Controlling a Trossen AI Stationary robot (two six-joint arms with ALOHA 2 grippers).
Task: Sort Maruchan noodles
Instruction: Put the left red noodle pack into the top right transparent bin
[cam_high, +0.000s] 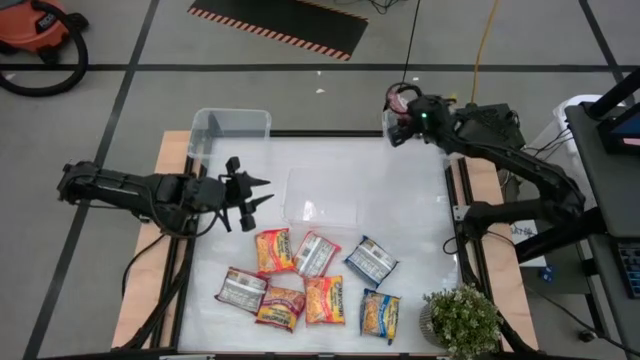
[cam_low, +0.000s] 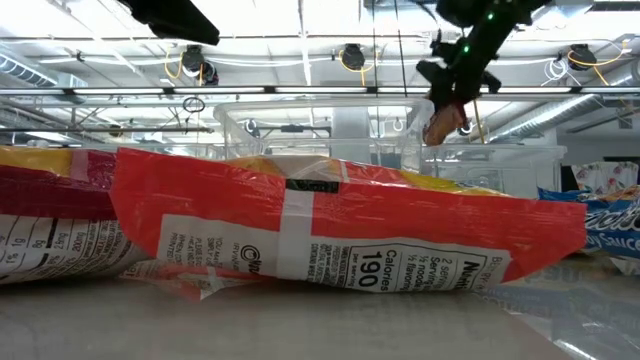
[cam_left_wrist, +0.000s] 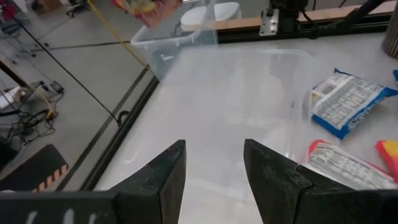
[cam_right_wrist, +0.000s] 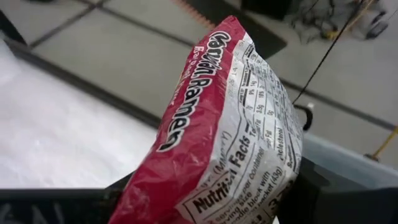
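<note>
Several Maruchan packets lie flat near the table's near edge, among them an orange one (cam_high: 273, 250), a silver-grey one (cam_high: 241, 290) and a blue-yellow one (cam_high: 380, 315). In the low view a red packet (cam_low: 330, 235) fills the foreground. My right gripper (cam_high: 402, 112) is at the far right corner, above a clear bin (cam_left_wrist: 177, 37), shut on a red-pink packet (cam_right_wrist: 230, 137). My left gripper (cam_high: 252, 195) hovers open left of the middle clear bin (cam_high: 322, 195), its fingers (cam_left_wrist: 168, 177) pointing toward that bin and touching nothing. My right gripper pinches the red-pink packet between its two fingers by one end (cam_right_wrist: 205, 205), one finger (cam_right_wrist: 311, 183) on each flat face. The packet is lifted clear of the table. In the low view it hangs below the gripper (cam_low: 450, 85), its free end (cam_low: 443, 125) above the bin.
A third clear bin (cam_high: 232, 130) stands at the far left corner. A potted plant (cam_high: 462, 320) sits at the near right corner. Bare white tabletop (cam_high: 410, 210) lies between the middle bin and the right edge. Dark frame rails (cam_high: 460, 200) border the table.
</note>
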